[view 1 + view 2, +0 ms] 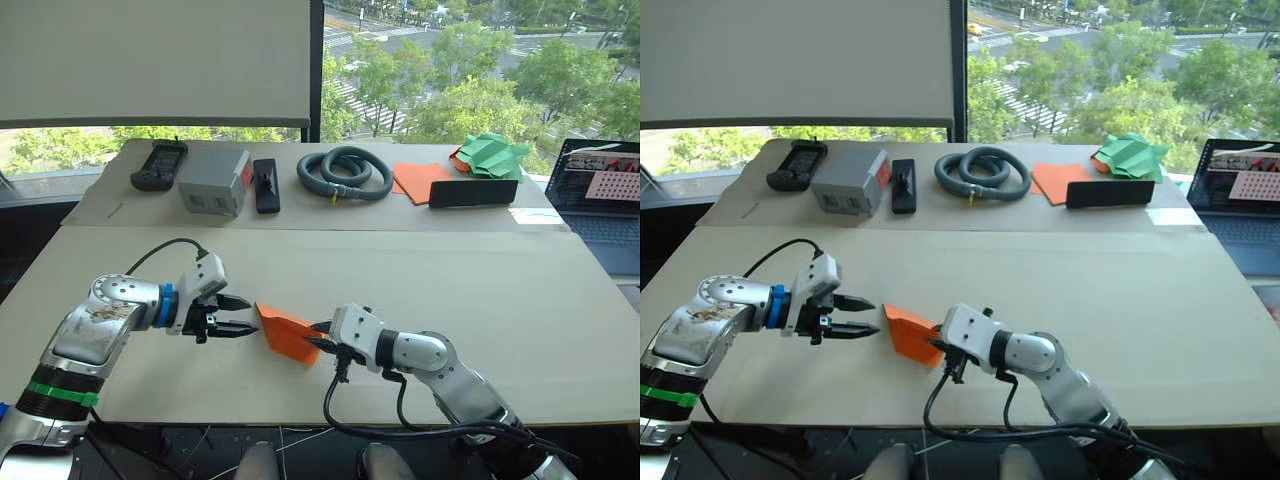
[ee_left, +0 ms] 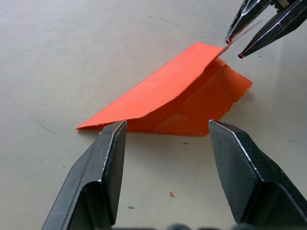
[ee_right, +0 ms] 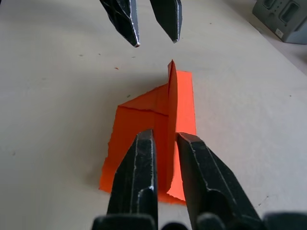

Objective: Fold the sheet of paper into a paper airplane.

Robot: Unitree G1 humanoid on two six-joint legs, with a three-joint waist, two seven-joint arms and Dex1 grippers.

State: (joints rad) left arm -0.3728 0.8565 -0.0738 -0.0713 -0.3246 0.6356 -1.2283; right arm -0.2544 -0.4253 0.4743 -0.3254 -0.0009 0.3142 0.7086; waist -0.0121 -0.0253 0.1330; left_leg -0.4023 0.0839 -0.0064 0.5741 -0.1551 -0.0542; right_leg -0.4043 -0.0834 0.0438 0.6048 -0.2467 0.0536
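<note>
1. The sheet of paper [image 1: 287, 333], bright orange and already folded into a pointed wedge, sits on the near part of the table [image 1: 520, 300], between the two grippers. Its nose points toward the robot's left; its wide ragged end is toward the right.

2. Right gripper [image 3: 165, 148]: fingers closing on a raised flap standing up from the paper's wide end. The flap runs as a thin upright ridge between the fingertips in the right wrist view. The rest of the paper lies flat on the table.

3. Left gripper [image 1: 236, 316]: fingers spread apart, holding nothing, hanging just beside the pointed nose and aimed at it. No contact that I can see.

4. My reading: a wing fold is in hand, with the right side closing on the flap and the left about to steady or crease.

5. To do it well, I'd say:
   - keep the right pinch low on the flap so the thin paper doesn't tear at that ragged edge;
   - bring the left fingers onto the nose or the flat base before pulling, or the whole piece will slide;
   - fold along the existing crease line, not across it.

6. Far end of table, well apart: smooth orange sheets [image 1: 420, 180], a green paper shape [image 1: 492, 155], a coiled hose [image 1: 345, 172], a grey box [image 1: 213, 180].
</note>
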